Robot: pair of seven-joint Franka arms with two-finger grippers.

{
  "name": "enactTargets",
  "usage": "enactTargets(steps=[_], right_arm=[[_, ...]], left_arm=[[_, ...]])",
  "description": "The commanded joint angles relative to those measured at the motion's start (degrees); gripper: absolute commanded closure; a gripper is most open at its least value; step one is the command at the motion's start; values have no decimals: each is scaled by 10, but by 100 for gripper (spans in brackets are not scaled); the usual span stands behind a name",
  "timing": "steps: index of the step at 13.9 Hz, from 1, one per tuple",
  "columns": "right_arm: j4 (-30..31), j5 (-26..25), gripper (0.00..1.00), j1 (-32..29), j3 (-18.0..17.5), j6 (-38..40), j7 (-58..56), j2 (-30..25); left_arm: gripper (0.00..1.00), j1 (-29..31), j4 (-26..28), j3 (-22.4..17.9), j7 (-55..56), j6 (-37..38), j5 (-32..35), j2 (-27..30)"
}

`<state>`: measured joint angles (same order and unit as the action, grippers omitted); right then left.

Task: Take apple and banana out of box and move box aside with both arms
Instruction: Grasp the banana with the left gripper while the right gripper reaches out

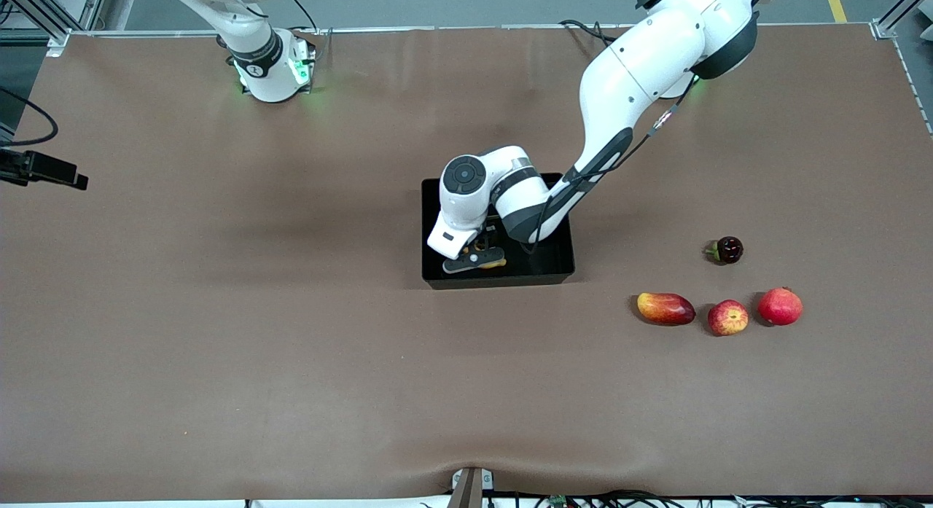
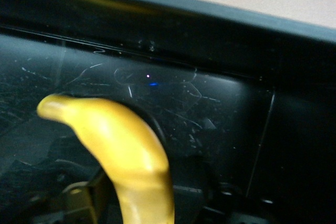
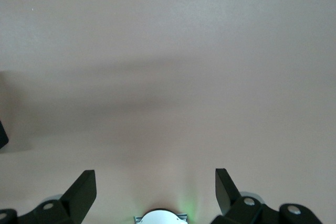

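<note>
A: What is sitting on the brown bench (image 1: 219, 311)?

B: The black box (image 1: 557, 264) is lying near the middle. The left arm is reaching into it, and the left gripper (image 1: 482, 254) is down inside with the banana (image 2: 123, 153) between its fingers; whether it is gripping or letting go, I cannot tell.

A: And the right arm?

B: It is waiting by its base, the right gripper (image 3: 155, 188) hanging wide open over bare bench.

A: The other fruit?

B: Toward the left arm's end, a mango (image 1: 665, 308), the streaked apple (image 1: 728, 318) and a plain red fruit (image 1: 780, 306) are lying in a row, nearer the front camera than the box. A small dark fruit (image 1: 727, 250) is sitting farther from that camera than the row.
</note>
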<state>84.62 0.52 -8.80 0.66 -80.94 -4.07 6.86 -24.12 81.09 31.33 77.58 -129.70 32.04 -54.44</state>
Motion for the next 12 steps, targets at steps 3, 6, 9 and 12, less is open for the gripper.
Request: enactTargets(steps=[3,6,9,12], right_arm=[[-9,12,0,-17,-9,5,-1,17],[-1,26,0,-6,-11,9,0,22],[-2,34,0,31,-12,18,89,22],[4,34,0,87,-12,17,109,33]], left_arm=[[100,-8,-22,-5,3,2,11,13],[100,8,-17,-2,-17,50,7,71],[100,60,-15,51,-34,101,-8,114],[100,152,-16,135,-56,168,-8,150]])
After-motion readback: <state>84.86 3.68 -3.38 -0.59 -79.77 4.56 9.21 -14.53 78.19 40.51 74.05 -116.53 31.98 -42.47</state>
